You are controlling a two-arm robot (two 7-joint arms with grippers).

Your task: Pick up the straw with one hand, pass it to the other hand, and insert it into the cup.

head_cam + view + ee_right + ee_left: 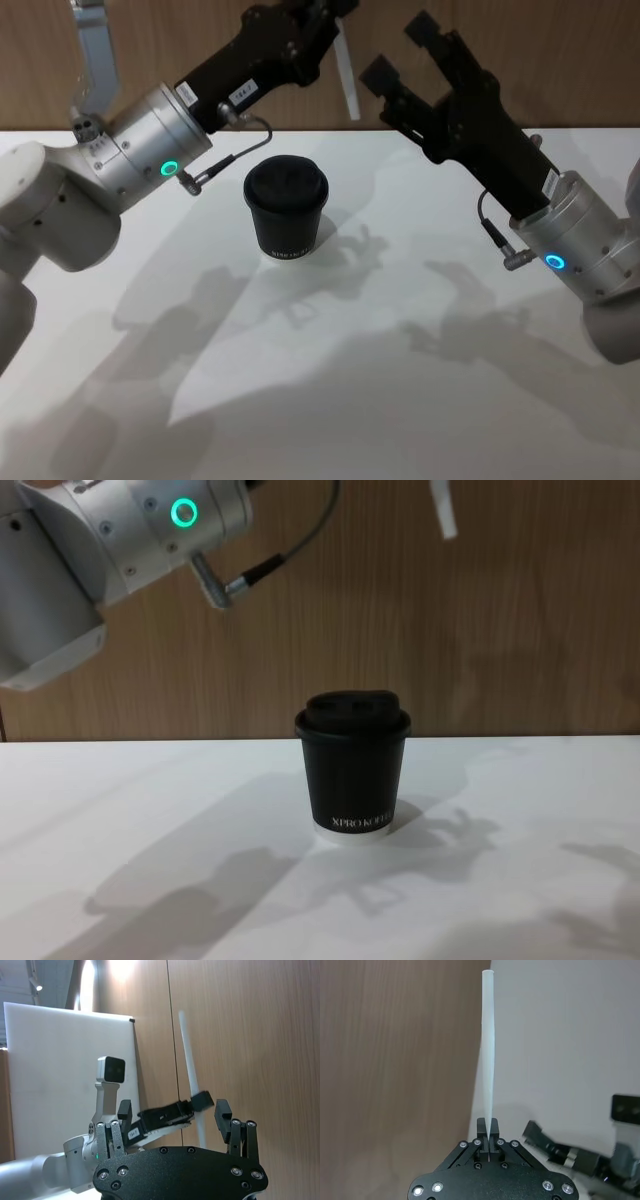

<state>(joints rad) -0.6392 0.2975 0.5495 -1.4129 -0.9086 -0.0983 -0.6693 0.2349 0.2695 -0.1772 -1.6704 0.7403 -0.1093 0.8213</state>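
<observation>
Head view: high over the far side of the bench, the left end effector, pressed together partway along the straw. Straw nearly upright, reaching below the tips, lower end well above the bench. Just to the right and apart from the straw, the right end effector, spread wide and holding nothing. Down on the bench, nearer the left arm, the cup, upright, with its lid on.

Left wrist view: left end effector clamped partway along the straw, one part running straight out from the tips. Farther off, the right end effector, spread.

Right wrist view: right end effector spread wide, gripping nothing. Beyond it, the left end effector pinching the straw against the wood wall. The straw lies past the spread fingers, not between them.

Chest view: cup upright on the bench. High above and to its right, the free lower end of the straw, well clear of the lid.
</observation>
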